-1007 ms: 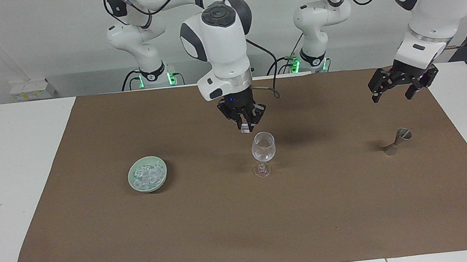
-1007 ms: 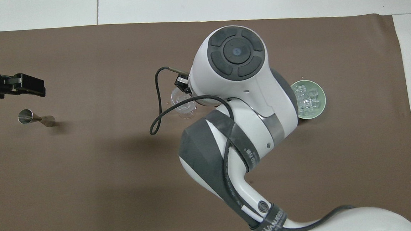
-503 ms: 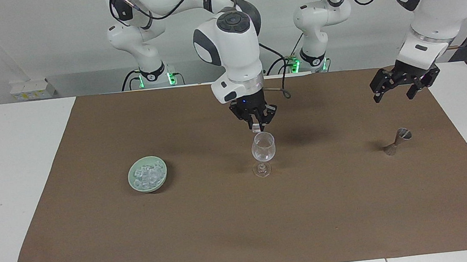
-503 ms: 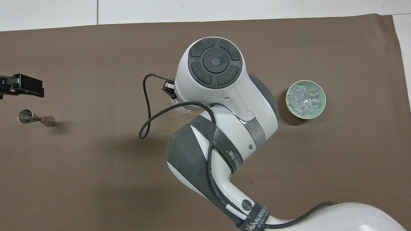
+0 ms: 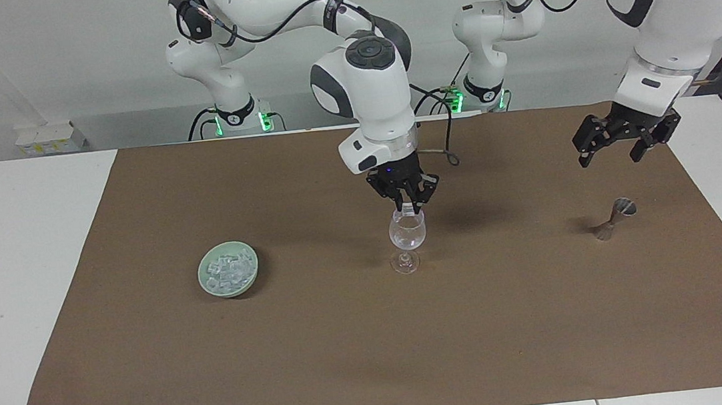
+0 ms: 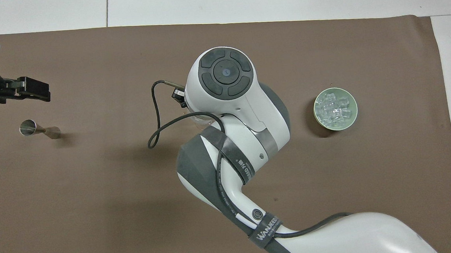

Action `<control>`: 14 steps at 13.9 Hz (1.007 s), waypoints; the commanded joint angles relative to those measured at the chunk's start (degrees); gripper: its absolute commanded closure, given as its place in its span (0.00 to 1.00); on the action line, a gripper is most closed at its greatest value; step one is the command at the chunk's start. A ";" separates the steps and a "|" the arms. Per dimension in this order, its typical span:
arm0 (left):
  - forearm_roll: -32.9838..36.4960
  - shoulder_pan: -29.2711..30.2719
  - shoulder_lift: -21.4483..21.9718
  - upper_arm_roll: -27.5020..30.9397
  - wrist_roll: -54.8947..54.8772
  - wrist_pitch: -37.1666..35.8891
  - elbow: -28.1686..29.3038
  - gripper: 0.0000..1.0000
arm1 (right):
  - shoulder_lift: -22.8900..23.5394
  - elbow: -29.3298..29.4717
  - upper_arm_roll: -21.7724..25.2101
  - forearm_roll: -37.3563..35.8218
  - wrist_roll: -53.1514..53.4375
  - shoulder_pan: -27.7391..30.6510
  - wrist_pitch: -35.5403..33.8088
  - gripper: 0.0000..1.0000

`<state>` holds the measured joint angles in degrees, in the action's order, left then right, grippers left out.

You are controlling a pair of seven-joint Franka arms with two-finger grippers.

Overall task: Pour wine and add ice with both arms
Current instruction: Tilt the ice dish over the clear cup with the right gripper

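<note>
Over the wine glass (image 5: 408, 239) mid-cloth, right gripper (image 5: 408, 208) is clamped on one ice cube (image 5: 407, 209); overhead, its arm hides nearly all the glass. Remaining ice (image 5: 228, 270) sits in the green bowl (image 5: 205, 280) toward the right arm's edge. Left gripper (image 5: 620, 146) hangs spread wide above the jigger (image 5: 614, 219), cut off overhead.
</note>
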<state>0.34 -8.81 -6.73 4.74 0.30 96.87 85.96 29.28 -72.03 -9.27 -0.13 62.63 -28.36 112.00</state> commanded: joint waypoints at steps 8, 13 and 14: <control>-2.45 -2.70 0.49 2.90 -1.09 -0.98 0.52 0.00 | 0.78 1.63 -0.57 0.13 1.35 0.06 -0.56 0.76; -2.28 -1.91 0.40 2.99 -1.00 -0.71 0.08 0.00 | 0.78 1.63 -0.48 0.04 1.35 0.06 -0.82 0.68; -2.27 -1.99 0.40 2.99 -0.83 -0.80 -0.53 0.00 | 0.78 1.63 -0.48 0.04 1.35 0.06 -0.82 0.68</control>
<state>-1.47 -10.51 -6.71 7.17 -0.15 96.53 85.90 29.28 -71.88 -9.32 -0.13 62.64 -28.38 111.95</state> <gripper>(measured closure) 0.000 0.683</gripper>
